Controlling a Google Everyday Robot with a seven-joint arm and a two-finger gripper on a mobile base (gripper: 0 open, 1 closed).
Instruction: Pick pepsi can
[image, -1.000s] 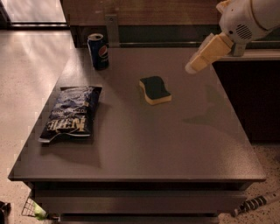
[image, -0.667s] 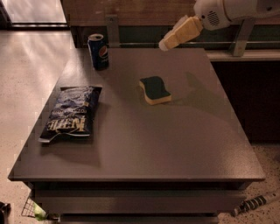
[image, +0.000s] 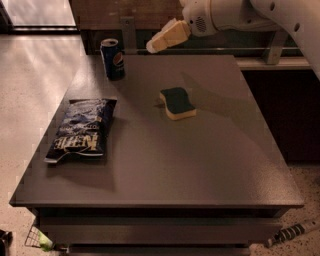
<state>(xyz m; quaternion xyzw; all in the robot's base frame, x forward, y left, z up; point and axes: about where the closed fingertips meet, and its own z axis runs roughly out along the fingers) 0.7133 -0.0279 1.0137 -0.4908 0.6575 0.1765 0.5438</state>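
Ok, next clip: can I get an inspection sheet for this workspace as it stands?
Surface: dark grey square table, flat and matte.
Job's things: small dark blue cylindrical Pepsi can, upright near the far-left corner, nothing touching it.
Clutter: flat dark blue chip bag lying by the left edge; green-topped yellow sponge near the centre.
Grippers: cream gripper in the air over the far edge, right of the can, apart from it.
Cables: nothing seen.
Surroundings: pale speckled floor at left; dark cabinet at right.
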